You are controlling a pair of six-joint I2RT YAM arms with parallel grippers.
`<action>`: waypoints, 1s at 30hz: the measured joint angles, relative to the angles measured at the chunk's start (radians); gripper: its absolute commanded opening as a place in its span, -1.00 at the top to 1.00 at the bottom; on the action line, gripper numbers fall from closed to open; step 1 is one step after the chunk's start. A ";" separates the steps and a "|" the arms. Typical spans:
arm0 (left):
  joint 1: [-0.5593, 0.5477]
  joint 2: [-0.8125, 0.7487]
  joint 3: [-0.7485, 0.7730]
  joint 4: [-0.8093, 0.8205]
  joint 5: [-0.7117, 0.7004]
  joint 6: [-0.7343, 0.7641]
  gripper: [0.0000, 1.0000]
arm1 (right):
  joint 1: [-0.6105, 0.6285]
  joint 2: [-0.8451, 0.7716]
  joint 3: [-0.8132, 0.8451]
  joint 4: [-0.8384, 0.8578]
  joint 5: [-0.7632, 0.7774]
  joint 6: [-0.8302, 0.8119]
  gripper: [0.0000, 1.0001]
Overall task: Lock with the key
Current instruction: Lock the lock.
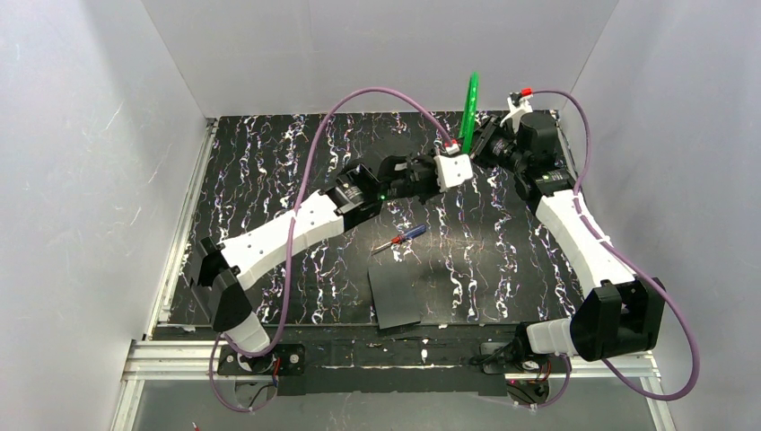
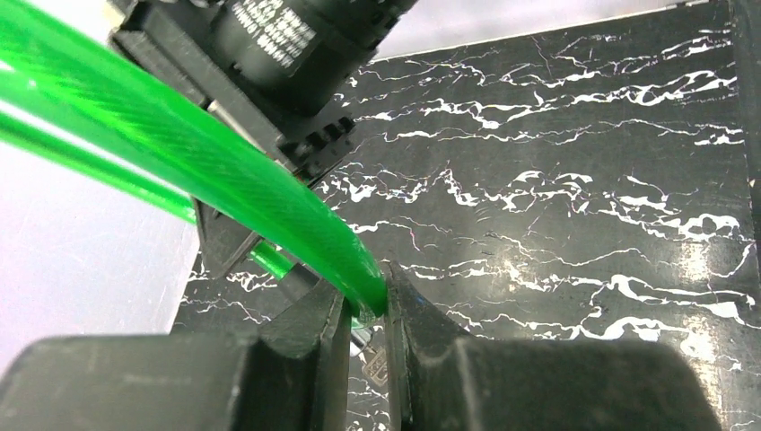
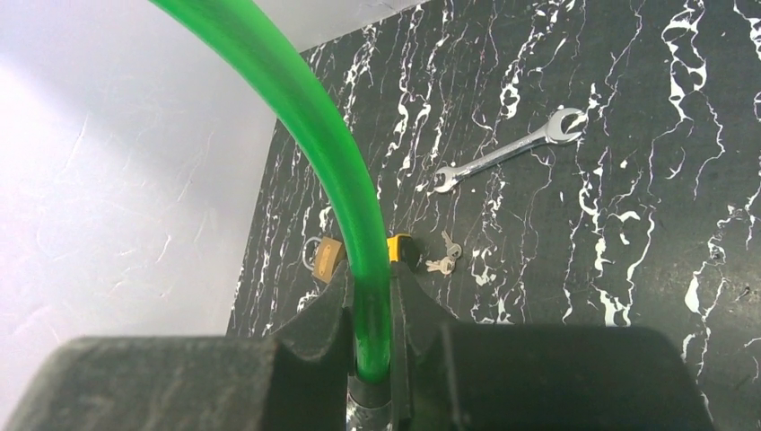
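Observation:
A green plastic-coated lock cable (image 1: 469,106) arches up at the back of the table, and both grippers hold it. My left gripper (image 2: 368,310) is shut on one end of the cable (image 2: 269,193), with the right arm's wrist close behind it. My right gripper (image 3: 370,287) is shut on the cable (image 3: 354,206) just above its dark end fitting. The key's yellow-and-black head (image 3: 401,246) peeks out on the table past my right fingertips; its blade is hidden. In the top view my left gripper (image 1: 467,154) and right gripper (image 1: 481,140) meet under the cable.
A brass padlock (image 3: 327,254) lies near the wall, with small silver keys (image 3: 444,257) beside the yellow head. A steel wrench (image 3: 507,151) lies farther out. A red-and-blue screwdriver (image 1: 401,238) and a black sheet (image 1: 404,294) sit mid-table.

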 measured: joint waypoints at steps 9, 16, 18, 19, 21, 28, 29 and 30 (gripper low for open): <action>0.102 -0.060 -0.053 -0.004 0.141 -0.112 1.00 | -0.003 0.002 0.000 -0.007 -0.009 0.016 0.97; 0.133 -0.092 -0.094 -0.028 0.184 -0.163 0.98 | 0.003 0.006 -0.040 -0.025 -0.040 0.082 0.97; 0.149 -0.092 -0.101 -0.041 0.193 -0.189 0.93 | 0.002 0.011 -0.066 -0.018 -0.049 0.111 0.97; 0.158 -0.091 -0.103 -0.050 0.198 -0.204 0.92 | 0.002 0.014 -0.074 -0.018 -0.054 0.125 0.97; 0.173 -0.088 -0.105 -0.059 0.204 -0.231 0.89 | 0.002 0.023 -0.079 -0.019 -0.060 0.145 0.97; 0.205 -0.065 -0.083 -0.069 0.209 -0.340 0.96 | -0.004 0.028 -0.109 0.030 -0.078 0.195 0.97; 0.214 -0.054 -0.068 -0.075 0.214 -0.364 0.96 | -0.007 0.028 -0.118 0.042 -0.079 0.204 0.97; 0.224 -0.040 -0.052 -0.081 0.220 -0.390 0.97 | -0.009 0.028 -0.128 0.056 -0.081 0.213 0.97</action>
